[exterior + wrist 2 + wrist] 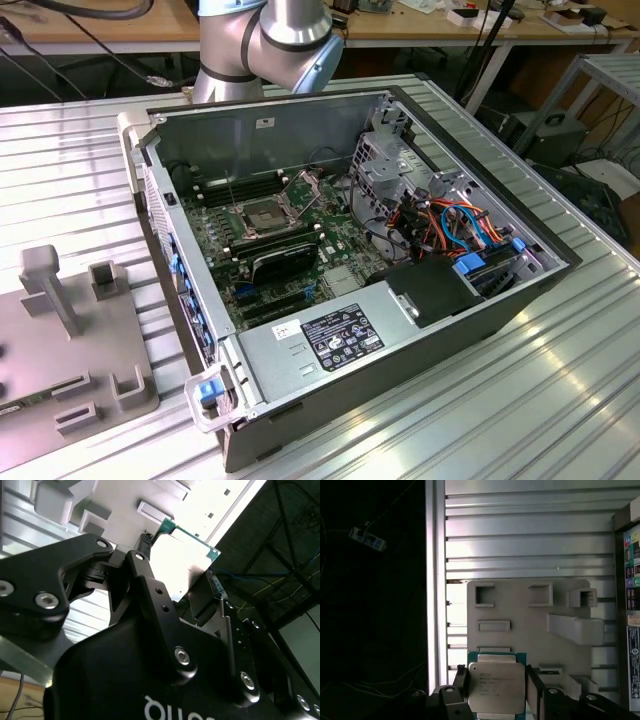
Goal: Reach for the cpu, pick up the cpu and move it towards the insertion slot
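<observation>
The cpu [496, 687] is a pale silvery square chip with a green edge. It sits between the two black fingers of my gripper [497, 682], which is shut on its sides. It hangs well above the grey plastic fixture [520, 615]. In the second wrist view the cpu [186, 555] shows bright between the gripper [180, 567] fingers. The insertion slot [262, 214], a square socket with a shiny metal frame and dark centre, lies on the motherboard inside the open computer case, towards the exterior view's left of the board.
The open computer case [560, 270] lies on a ribbed metal table [560, 400], with a power supply, cables and drive cage inside. The grey fixture [60, 340] with upright posts stands at the exterior view's left. The arm's base [270, 40] rises behind the case.
</observation>
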{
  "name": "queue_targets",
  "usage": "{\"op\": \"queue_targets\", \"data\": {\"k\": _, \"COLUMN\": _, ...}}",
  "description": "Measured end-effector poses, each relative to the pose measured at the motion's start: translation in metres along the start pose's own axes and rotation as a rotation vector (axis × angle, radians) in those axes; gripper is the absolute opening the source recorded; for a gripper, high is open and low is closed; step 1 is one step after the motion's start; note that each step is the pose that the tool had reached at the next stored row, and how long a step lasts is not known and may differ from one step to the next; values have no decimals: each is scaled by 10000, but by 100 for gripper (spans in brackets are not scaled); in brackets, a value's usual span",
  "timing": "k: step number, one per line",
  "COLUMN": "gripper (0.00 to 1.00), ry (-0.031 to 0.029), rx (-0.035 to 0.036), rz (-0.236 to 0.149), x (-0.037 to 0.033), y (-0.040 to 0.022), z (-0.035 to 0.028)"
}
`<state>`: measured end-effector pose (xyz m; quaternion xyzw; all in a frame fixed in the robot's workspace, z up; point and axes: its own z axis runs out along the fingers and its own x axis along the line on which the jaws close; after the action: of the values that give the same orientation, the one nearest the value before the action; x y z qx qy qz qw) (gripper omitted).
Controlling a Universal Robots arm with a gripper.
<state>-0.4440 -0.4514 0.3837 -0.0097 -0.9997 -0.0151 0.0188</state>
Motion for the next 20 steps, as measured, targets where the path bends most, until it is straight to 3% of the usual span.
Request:
{"op": "queue_targets", "data": {"k": 7, "gripper": 55, "ry": 15, "rx": -1, "rz": 0, "x": 7, "y": 5, "z": -183}}
{"op": "queue_targets", "data": {"k": 13, "gripper": 55, "ry": 16, "rx": -3, "rz": -2, "x": 2, "y": 5, "z": -185}}
{"op": "queue_targets", "data": {"k": 20, "gripper": 55, "ry": 15, "rx": -4, "rz": 0, "x": -89, "y": 7, "z": -187}}
